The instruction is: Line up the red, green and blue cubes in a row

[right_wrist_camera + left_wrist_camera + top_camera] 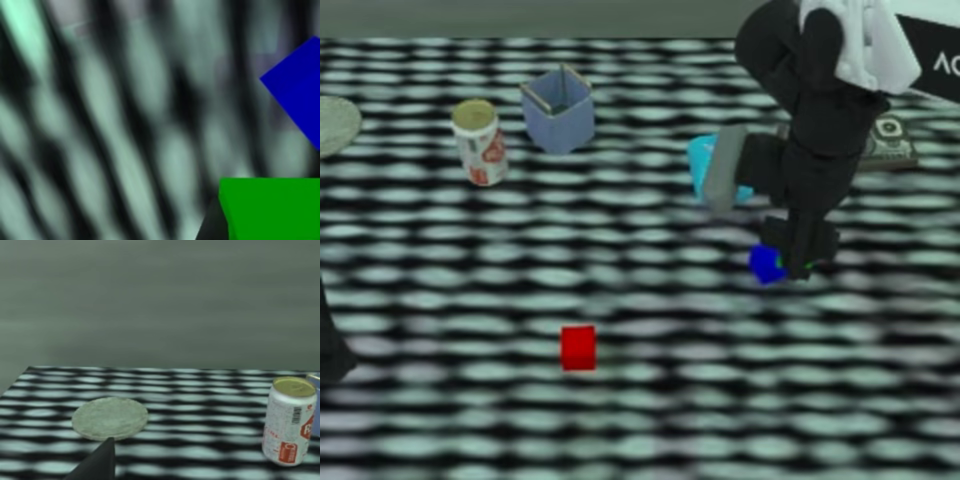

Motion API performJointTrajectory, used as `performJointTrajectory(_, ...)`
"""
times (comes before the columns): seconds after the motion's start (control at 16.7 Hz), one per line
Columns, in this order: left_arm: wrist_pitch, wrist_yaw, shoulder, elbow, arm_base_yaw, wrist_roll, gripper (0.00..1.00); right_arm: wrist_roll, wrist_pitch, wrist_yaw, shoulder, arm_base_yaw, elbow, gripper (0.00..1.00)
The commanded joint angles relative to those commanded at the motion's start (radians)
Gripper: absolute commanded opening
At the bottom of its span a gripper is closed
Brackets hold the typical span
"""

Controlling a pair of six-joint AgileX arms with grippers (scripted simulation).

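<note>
Green cube [272,207] glossy, plain, in right gripper [798,262] fingers, beside blue cube [766,264].

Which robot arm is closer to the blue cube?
The right. The right gripper is right beside the blue cube, low over the table with the green cube at its jaws. The left arm sits parked at the table's far left edge.

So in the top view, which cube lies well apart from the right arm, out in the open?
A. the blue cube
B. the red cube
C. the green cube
B: the red cube sits alone on the patterned table, while the blue cube and a sliver of the green cube lie under the right hand.
</note>
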Motion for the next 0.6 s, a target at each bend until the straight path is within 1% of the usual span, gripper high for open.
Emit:
performJointTrajectory(0.18, 0.0, 0.0, 0.0, 0.0, 0.0, 0.0, 1.0, 0.012, -0.045, -0.001, 0.049, 0.185, 0.094, 0.0)
performJointTrajectory(0.3, 0.0, 0.0, 0.0, 0.0, 0.0, 0.0, 1.0, 0.02, -0.065, 0.0, 0.068, 0.271, 0.14, 0.0)
performJointTrajectory(0.42, 0.0, 0.0, 0.0, 0.0, 0.0, 0.0, 1.0, 0.025, -0.075, 0.001, 0.077, 0.315, 0.167, 0.0)
performJointTrajectory(0.6, 0.0, 0.0, 0.0, 0.0, 0.0, 0.0, 1.0, 0.025, -0.076, 0.001, 0.078, 0.321, 0.17, 0.0)
